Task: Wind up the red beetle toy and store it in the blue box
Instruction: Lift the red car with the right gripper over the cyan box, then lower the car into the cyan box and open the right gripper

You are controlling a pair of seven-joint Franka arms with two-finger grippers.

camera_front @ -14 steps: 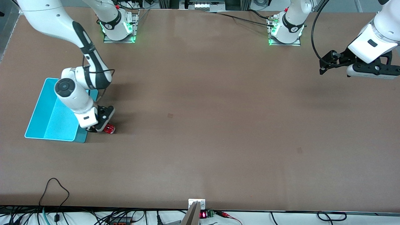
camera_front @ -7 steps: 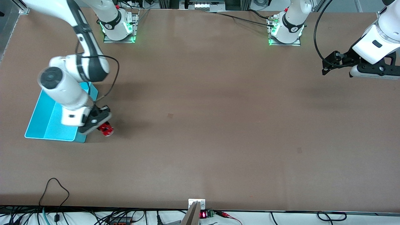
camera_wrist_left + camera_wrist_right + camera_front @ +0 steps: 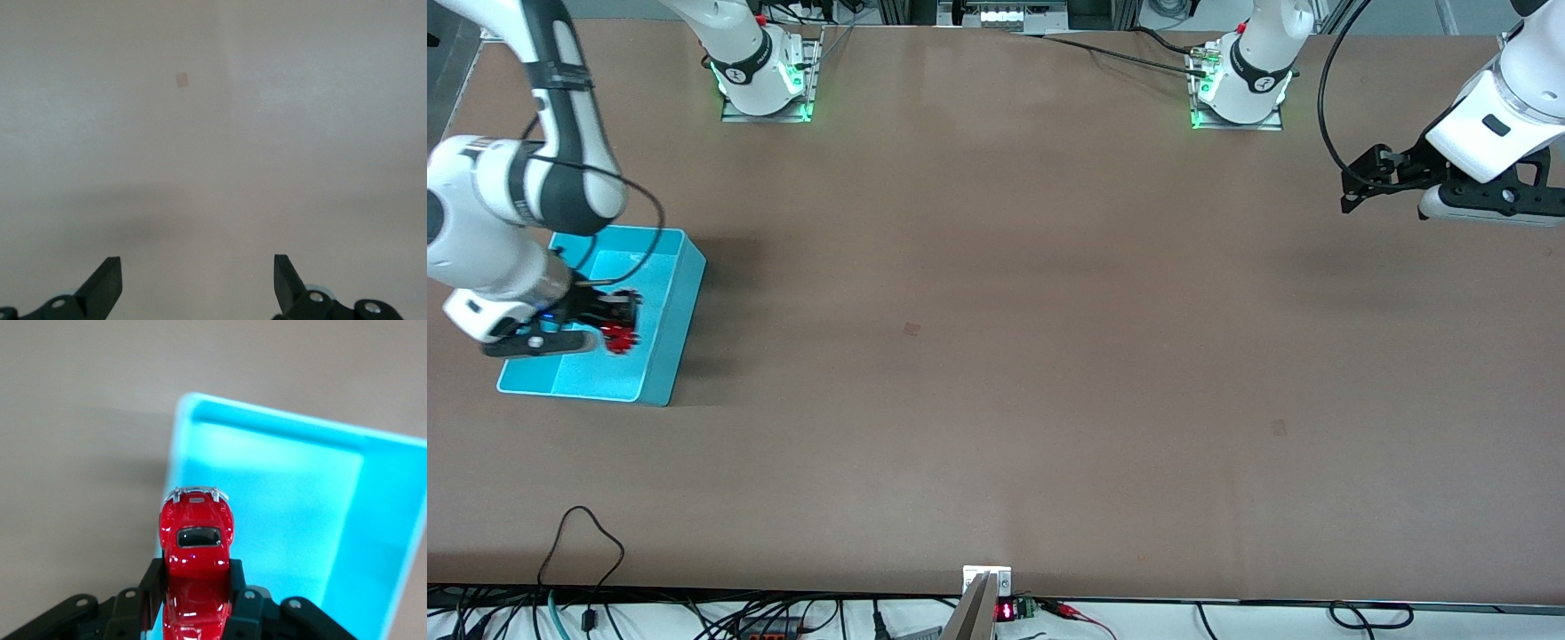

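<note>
My right gripper is shut on the red beetle toy and holds it in the air over the blue box, which stands at the right arm's end of the table. In the right wrist view the glossy red toy sits between the black fingers, its silvery end pointing out over the cyan box. My left gripper is open and empty, up over bare table at the left arm's end. Its dark fingertips show only bare table between them.
The arm bases stand along the table's edge farthest from the front camera. Cables lie at the edge nearest that camera. A small patch marks the brown tabletop mid-table.
My right gripper lifted the red toy off the table beside the box and carried it over the box. The left arm barely moved.
</note>
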